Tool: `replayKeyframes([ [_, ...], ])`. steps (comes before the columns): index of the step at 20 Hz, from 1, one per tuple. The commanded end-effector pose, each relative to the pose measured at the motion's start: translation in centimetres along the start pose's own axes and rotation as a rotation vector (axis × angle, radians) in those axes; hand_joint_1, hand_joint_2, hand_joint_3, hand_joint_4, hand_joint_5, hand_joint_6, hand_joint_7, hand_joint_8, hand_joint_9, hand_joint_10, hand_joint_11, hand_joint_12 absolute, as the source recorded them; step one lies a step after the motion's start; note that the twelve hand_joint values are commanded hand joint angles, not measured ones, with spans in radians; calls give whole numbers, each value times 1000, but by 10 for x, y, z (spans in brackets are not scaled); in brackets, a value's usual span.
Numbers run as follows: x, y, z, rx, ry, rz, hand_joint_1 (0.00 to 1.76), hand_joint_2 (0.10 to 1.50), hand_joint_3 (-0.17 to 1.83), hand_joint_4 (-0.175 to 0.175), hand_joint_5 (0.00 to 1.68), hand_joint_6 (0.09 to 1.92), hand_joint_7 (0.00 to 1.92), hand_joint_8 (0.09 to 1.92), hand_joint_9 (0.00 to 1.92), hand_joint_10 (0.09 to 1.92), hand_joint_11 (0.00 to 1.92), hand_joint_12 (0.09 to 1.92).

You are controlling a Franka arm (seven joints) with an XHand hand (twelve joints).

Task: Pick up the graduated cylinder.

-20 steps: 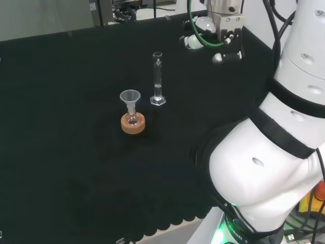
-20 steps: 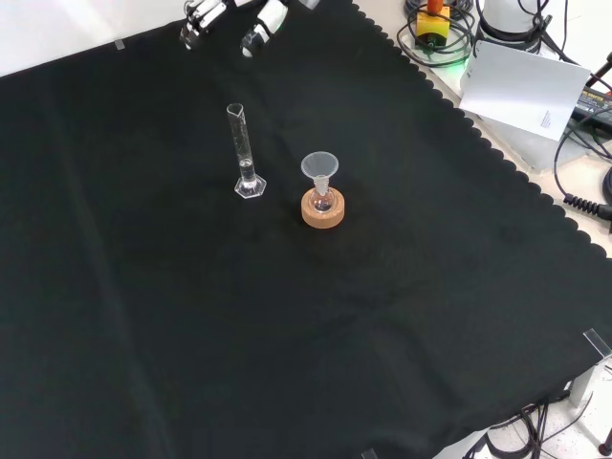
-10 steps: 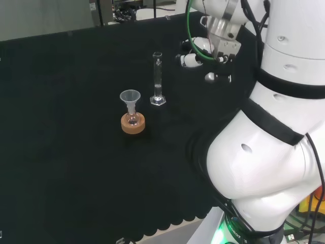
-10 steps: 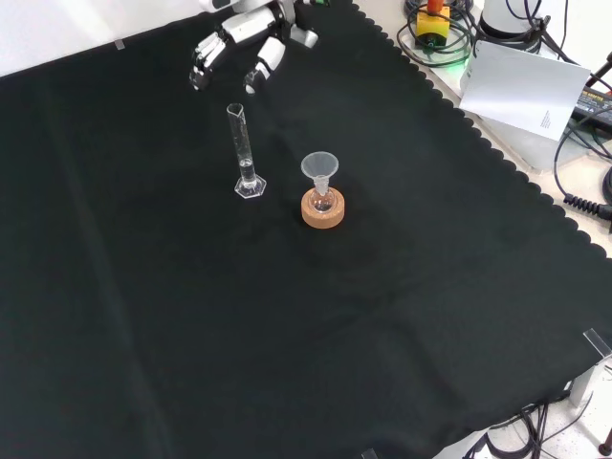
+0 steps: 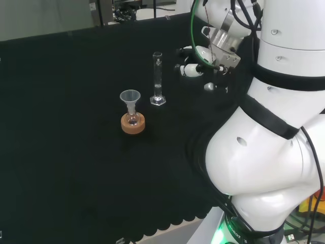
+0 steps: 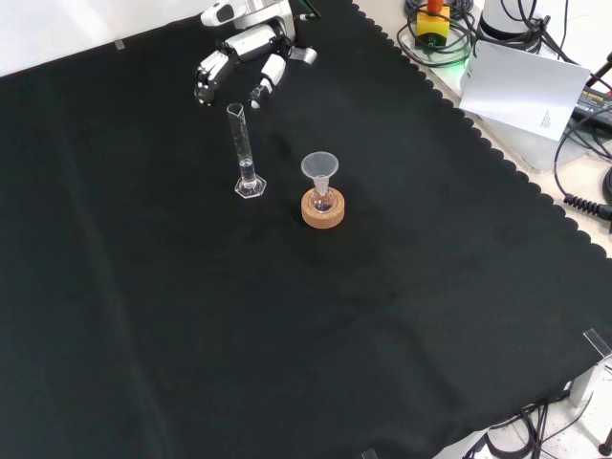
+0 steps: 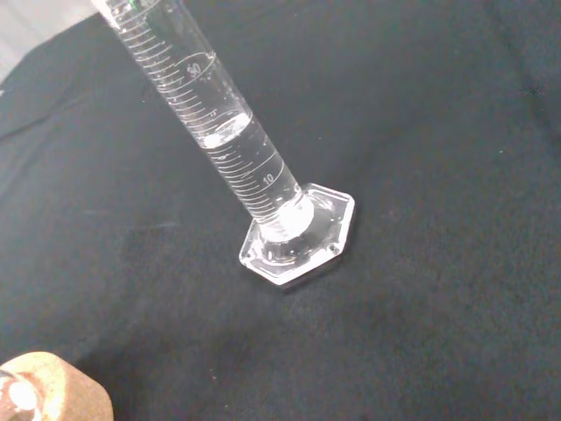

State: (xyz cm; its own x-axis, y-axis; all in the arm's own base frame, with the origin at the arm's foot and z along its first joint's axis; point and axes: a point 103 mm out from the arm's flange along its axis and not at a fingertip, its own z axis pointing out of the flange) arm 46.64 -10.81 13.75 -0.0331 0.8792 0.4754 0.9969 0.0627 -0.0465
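Standing upright on its hexagonal foot, the graduated cylinder (image 6: 245,153) is a slim clear tube with printed scale lines and a pouring lip at its top. The wrist view shows clear liquid in the lower part of the tube (image 7: 230,149) and the foot flat on the black cloth (image 6: 287,325). It stands well in from the cloth's edges, toward the far edge in the front view. Just beside it sits a small flask with a clear funnel (image 6: 319,167) in its neck, resting on a cork ring (image 6: 322,211). My hand (image 6: 241,59) hangs near the cylinder's top, between it and the far edge of the cloth, fingers loosely spread and holding nothing, not touching the glass.
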Motion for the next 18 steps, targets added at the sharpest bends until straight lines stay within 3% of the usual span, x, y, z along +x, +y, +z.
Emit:
replayKeyframes([
  [1, -3, 5, 16, -40, 152, -70, 765, 1081, -164, -50, 498, 87, 280, 681, 516, 637, 217, 1365],
  [7, 0, 15, 31, -46, 267, -129, 815, 1068, -175, -49, 484, 87, 264, 668, 477, 612, 200, 1356],
  [18, 15, 31, 46, -81, 399, -227, 966, 1021, -175, -53, 493, 87, 346, 668, 571, 606, 250, 1341],
])
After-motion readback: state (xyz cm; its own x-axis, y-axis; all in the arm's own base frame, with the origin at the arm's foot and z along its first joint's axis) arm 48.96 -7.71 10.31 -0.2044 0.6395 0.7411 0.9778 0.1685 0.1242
